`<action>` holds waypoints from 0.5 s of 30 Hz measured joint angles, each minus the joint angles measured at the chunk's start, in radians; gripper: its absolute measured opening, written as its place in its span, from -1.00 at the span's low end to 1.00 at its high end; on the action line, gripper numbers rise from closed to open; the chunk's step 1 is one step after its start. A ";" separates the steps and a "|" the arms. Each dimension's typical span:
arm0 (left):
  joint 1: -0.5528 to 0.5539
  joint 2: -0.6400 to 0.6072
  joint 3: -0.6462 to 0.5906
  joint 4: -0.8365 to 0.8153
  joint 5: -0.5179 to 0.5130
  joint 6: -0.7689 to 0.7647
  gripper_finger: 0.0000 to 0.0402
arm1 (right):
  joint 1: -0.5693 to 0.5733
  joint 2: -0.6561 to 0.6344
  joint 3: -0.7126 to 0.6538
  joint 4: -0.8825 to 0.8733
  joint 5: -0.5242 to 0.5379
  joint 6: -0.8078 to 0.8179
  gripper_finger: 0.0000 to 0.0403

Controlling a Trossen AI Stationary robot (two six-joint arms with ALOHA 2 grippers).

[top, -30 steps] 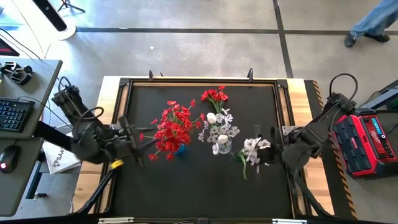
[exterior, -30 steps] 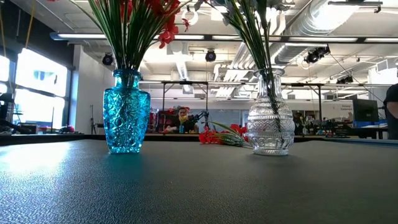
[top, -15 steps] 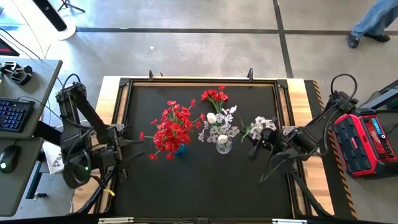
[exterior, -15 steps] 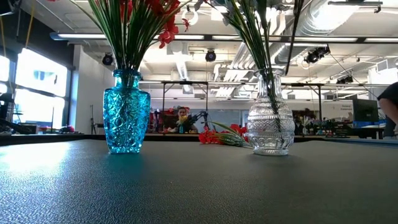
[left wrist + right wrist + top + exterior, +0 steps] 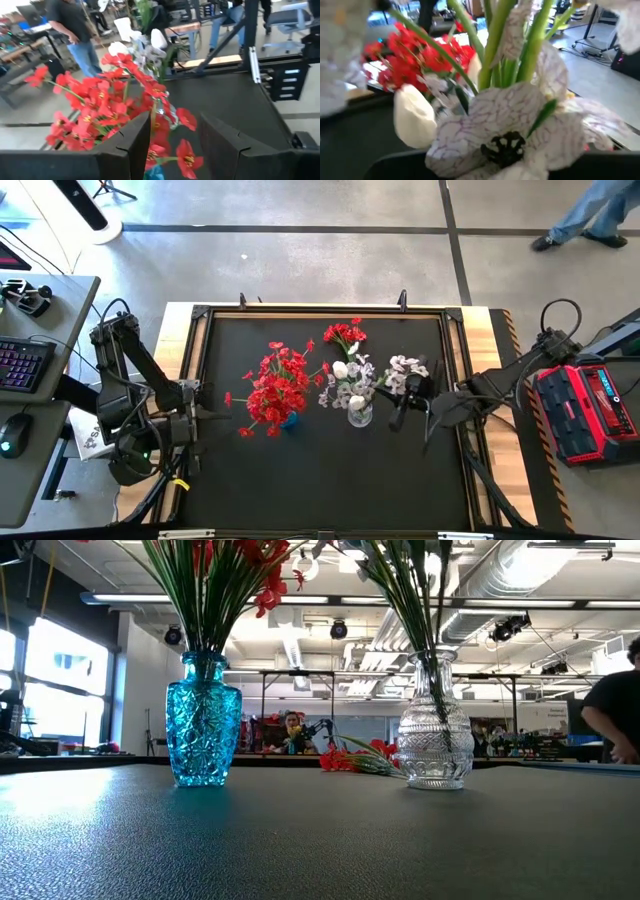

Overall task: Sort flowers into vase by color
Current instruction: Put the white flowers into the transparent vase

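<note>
Nearest the low camera, bare black worktop (image 5: pixel 320 840), then the two vases side by side: blue vase (image 5: pixel 203 720) packed with red stems, clear vase (image 5: pixel 435 722) packed with green stems of white flowers. From above, red bunch (image 5: pixel 277 385) sits left of the white bunch (image 5: pixel 350 387) mid-worktop.

Right gripper (image 5: pixel 398 416) is at work: fingers clenched on a white sprig (image 5: pixel 405 370), blossoms just beside the white bunch, to its right. A second ago that sprig was lower on the worktop and well right of the clear vase; half a second ago lifted but no closer; now almost at the vase's bouquet. A new green stem (image 5: pixel 443 600) shows in the low view, slanting down toward the clear vase's mouth; whether it is inside yet, cannot tell. Right wrist view is filled by a veined white bloom (image 5: pixel 507 132).

Meaning: white goes to the white vase, correct match; insertion looks underway, release not yet done.

Left gripper (image 5: pixel 197 417) has pulled back from the red bunch to the worktop's left edge, fingers released, nothing held.

Farther back, one red sprig (image 5: pixel 345 335) lies flat on the worktop behind the vases, unsorted. Likely next for the left arm.
</note>
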 joint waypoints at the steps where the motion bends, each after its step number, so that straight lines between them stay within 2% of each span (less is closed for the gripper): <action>1: 0.000 0.000 -0.001 0.000 0.008 -0.007 -0.25 | -0.011 0.000 -0.008 -0.002 -0.014 0.000 -1.00; 11: 0.000 0.000 -0.036 0.007 0.040 -0.058 -0.25 | -0.058 0.005 -0.058 -0.008 -0.139 -0.011 -1.00; 15: 0.000 0.001 -0.038 0.009 0.042 -0.062 -0.25 | -0.058 0.036 -0.058 -0.007 -0.156 -0.019 -1.00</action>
